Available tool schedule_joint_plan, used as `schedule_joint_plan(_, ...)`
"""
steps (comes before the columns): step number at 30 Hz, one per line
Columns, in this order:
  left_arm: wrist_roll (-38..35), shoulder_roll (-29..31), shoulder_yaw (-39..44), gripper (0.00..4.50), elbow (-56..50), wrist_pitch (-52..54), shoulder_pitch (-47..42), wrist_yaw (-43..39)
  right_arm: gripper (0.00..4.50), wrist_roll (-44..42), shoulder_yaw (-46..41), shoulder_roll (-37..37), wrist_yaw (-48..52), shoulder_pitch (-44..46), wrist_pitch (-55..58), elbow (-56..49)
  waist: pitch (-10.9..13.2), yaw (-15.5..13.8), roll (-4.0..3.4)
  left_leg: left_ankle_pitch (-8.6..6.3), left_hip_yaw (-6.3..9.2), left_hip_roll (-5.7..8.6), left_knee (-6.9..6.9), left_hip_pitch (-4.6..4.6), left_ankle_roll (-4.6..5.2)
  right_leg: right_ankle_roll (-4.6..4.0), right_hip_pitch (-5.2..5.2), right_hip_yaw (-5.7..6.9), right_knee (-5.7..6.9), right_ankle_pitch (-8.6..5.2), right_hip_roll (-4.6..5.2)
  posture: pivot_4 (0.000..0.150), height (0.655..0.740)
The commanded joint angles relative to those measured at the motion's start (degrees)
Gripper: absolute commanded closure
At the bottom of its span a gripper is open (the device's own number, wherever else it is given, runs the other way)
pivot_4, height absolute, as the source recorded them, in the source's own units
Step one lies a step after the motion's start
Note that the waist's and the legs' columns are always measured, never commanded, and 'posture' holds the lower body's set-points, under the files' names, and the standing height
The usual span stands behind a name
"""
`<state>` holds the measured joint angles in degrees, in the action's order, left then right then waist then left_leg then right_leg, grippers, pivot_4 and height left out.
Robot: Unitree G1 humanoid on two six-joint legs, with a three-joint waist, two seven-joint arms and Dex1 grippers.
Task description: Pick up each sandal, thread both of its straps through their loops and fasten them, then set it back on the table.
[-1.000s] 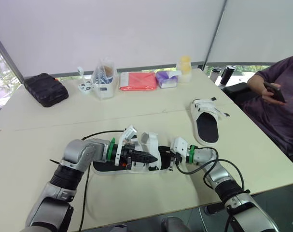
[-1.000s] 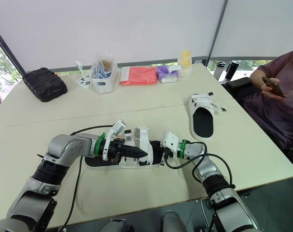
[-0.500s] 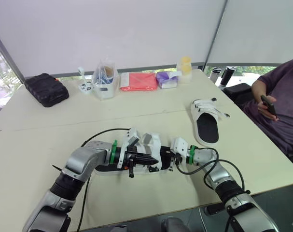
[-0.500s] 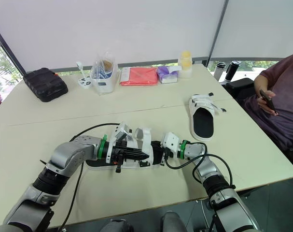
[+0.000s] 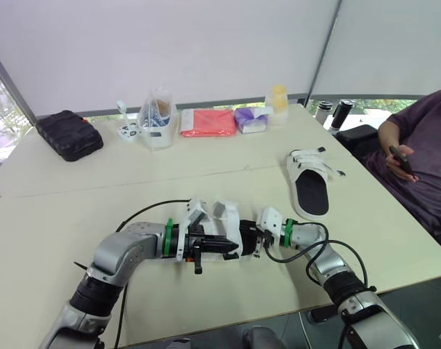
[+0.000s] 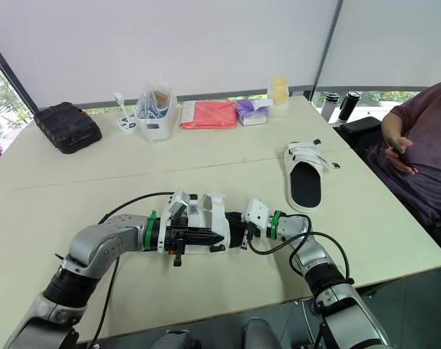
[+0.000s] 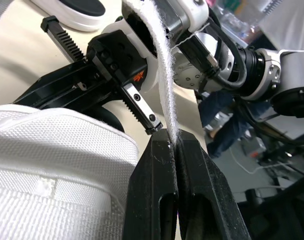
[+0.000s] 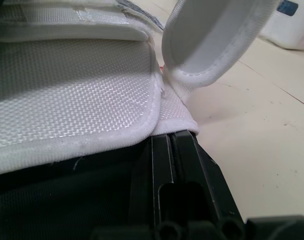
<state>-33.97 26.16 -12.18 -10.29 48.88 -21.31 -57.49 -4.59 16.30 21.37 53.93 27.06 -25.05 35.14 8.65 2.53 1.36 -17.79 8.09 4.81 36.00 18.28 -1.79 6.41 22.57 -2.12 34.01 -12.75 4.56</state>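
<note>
Threading seems underway: the left gripper (image 5: pixel 231 248) is pinching the strap (image 7: pixel 162 75) tight, while the right gripper (image 5: pixel 254 244) is clamping the near sandal (image 5: pixel 226 215) by its edge. Next it's probably needing to feed the strap through the sandal's loop.

Office: meeting table (image 5: pixel 60 193), roller blinds (image 5: pixel 169 43)

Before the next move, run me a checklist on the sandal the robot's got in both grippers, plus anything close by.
1. Left gripper shut on the strap: ok.
2. Right gripper shut on the fabric edge of the held sandal: ok.
3. Strap threaded through its loop: cannot tell.
4. Second sandal lies on the table, apart from both arms: ok.
5. Person seated off the table's right side, away from the arms: ok.
</note>
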Motion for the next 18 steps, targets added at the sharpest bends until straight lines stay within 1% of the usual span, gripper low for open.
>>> schedule_joint_plan(1, 1.34, 2.7, -1.39, 4.44, -1.46, 0.11, 2.82, 0.09, 4.5, 6.58, 3.82, 0.72, -0.03, -3.91, 4.29, 7.46, 0.0, 0.02, -0.01, 0.0, 0.0, 0.0, 0.0, 0.0, 0.0, 0.0, 0.0, 0.0, 0.0, 0.0, 0.0, 0.15, 0.74)
schedule_joint_plan(6, 3.16, 4.2, -2.77, 4.44, -1.7, -2.43, 3.27, 0.4, 4.5, 6.53, 3.81, 0.6, -0.02, -3.58, 4.3, 7.81, 0.02, 0.04, -0.03, -0.03, -0.01, -0.04, -0.01, 0.0, -0.04, -0.04, 0.01, 0.0, -0.01, -0.02, -0.02, 0.15, 0.74)
schedule_joint_plan(12, 7.43, 4.75, -5.86, 4.44, -0.38, -7.48, 2.09, 0.85, 4.5, 6.52, 3.75, 0.51, -0.15, -3.24, 4.27, 8.2, 0.03, 0.0, -0.05, -0.04, -0.02, -0.07, -0.01, 0.0, -0.07, -0.05, 0.01, 0.0, -0.02, -0.03, -0.04, 0.15, 0.74)
schedule_joint_plan(18, 12.23, 6.41, -9.6, 4.44, 1.83, -11.92, -0.08, -0.65, 4.5, 6.44, 3.61, 0.68, -0.29, -3.39, 4.34, 8.0, 0.02, -0.06, -0.06, -0.04, -0.02, -0.07, 0.0, 0.02, -0.07, -0.05, 0.01, 0.01, -0.04, -0.03, -0.04, 0.15, 0.74)
